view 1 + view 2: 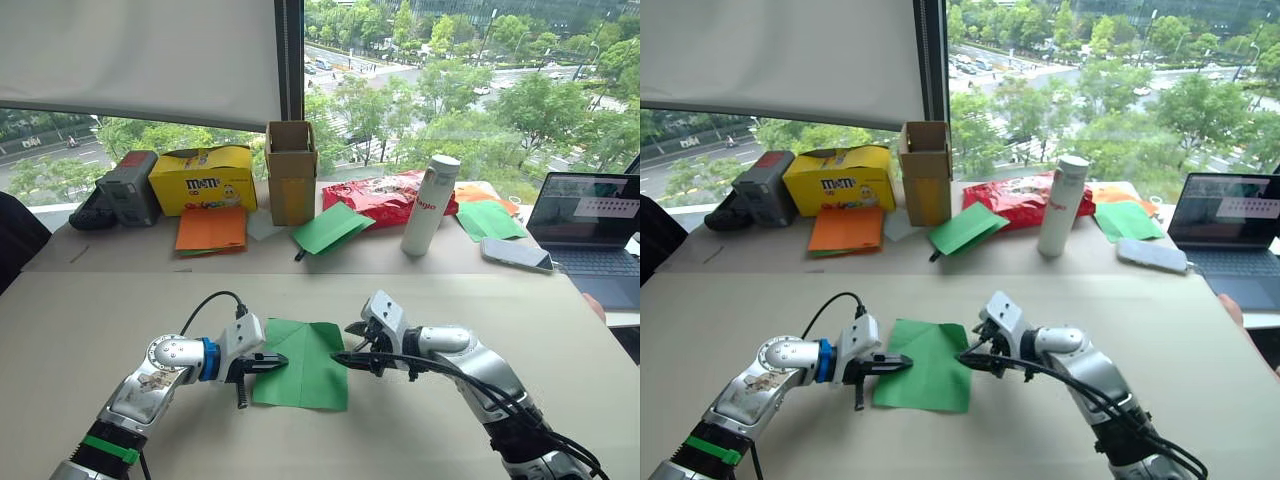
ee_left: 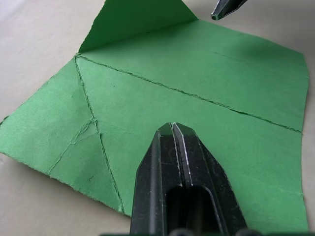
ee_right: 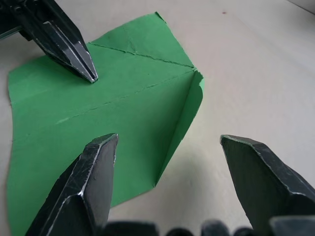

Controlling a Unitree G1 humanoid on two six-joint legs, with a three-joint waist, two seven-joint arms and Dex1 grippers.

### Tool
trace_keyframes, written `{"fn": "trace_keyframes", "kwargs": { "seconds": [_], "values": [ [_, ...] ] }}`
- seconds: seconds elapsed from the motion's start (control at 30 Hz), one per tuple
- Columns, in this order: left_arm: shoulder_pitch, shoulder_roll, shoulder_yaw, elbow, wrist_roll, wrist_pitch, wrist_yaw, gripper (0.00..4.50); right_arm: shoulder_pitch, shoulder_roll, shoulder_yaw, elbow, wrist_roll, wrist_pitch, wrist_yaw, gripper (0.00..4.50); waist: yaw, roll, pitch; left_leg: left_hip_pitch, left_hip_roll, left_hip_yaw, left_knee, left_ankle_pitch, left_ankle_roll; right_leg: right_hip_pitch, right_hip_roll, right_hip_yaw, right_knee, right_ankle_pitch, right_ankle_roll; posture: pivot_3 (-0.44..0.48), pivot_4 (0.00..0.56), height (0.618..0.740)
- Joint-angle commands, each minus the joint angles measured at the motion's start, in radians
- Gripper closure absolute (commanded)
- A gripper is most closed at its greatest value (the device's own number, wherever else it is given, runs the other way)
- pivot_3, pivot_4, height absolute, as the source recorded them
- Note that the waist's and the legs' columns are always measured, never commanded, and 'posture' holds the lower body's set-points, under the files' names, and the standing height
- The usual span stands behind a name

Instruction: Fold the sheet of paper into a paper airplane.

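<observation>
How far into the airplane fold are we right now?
Early. Done: the sheet of paper carries a centre crease and diagonal creases. In hand: the shut left gripper pins it to the table while the open right gripper straddles a corner flap that stands half raised. Left: pressing that flap down and all the later folds; no pointed wedge yet.

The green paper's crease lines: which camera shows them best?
The left wrist view: the sheet of paper spreads wide there, with diagonal creases crisp beyond the shut left end effector. The right wrist view shows fainter creases and one raised flap. Both eye views show a green patch with creases barely visible.
</observation>
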Motion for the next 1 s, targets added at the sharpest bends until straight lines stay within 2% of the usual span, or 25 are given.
{"fn": "trace_keyframes", "kwargs": {
  "seconds": [0.03,0.3,0.67,1.0],
  "values": [
    [0.029,0.008,-0.037,0.019,0.027,0.023,-0.013,4.50,-0.020,0.025,-0.052,-0.006,0.059,0.080,-0.027,1.64,0.000,0.000,0.000,0.000,0.000,0.000,0.000,0.000,0.000,0.000,0.000,0.000,0.000,0.000,0.000,0.000,0.150,0.740],
    [0.047,0.006,-0.034,0.003,0.028,0.027,-0.001,4.50,-0.057,0.080,-0.160,-0.008,0.204,0.297,-0.067,4.45,-0.003,0.000,0.000,0.000,0.000,0.000,0.000,0.000,0.000,0.001,0.000,0.000,0.001,0.000,0.000,0.000,0.150,0.740],
    [0.059,-0.002,-0.033,-0.007,0.030,0.031,0.015,4.50,-0.129,0.244,-0.355,0.101,0.454,0.501,-0.109,4.48,-0.005,0.001,0.000,0.000,0.000,0.000,0.000,-0.001,0.001,0.001,0.000,0.000,0.001,0.000,0.000,0.000,0.150,0.740],
    [0.069,-0.016,-0.036,-0.024,0.026,0.041,0.036,4.50,-0.152,0.510,-0.536,0.227,0.588,0.619,-0.328,4.48,-0.005,0.002,-0.001,0.000,0.000,0.000,-0.001,-0.001,0.001,0.000,0.000,0.000,0.000,0.000,0.000,0.000,0.150,0.740]
  ]
}}
